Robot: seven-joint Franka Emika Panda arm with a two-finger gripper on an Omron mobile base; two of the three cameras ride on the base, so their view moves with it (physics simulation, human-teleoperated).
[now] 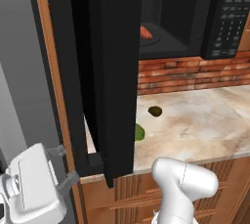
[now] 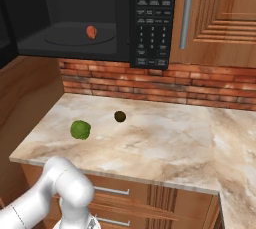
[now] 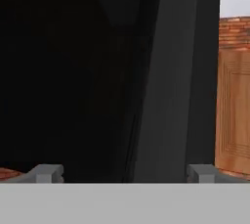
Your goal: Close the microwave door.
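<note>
The microwave door (image 1: pixel 117 71) stands wide open, swung out toward me at the left of the microwave (image 1: pixel 195 17), its thick black edge facing the left base view. The dark cavity (image 2: pixel 75 8) holds a turntable with a small orange item (image 2: pixel 91 32) on it. The keypad (image 2: pixel 152 28), with a red display above it, sits to the right of the cavity. My gripper (image 1: pixel 66 165) is low, to the left of the door's bottom corner, on its outer side. In the hand view the gripper (image 3: pixel 124 174) is open, fingertips (image 3: pixel 46 173) far apart, facing the glossy black door (image 3: pixel 176 71) close ahead.
On the marble counter (image 2: pixel 165 143) lie a green round fruit (image 2: pixel 80 129) and a small dark one (image 2: pixel 120 117). A brick backsplash (image 2: pixel 150 85) runs behind it. A wooden cabinet with a metal handle (image 2: pixel 186 13) hangs to the microwave's right, and drawers sit below the counter.
</note>
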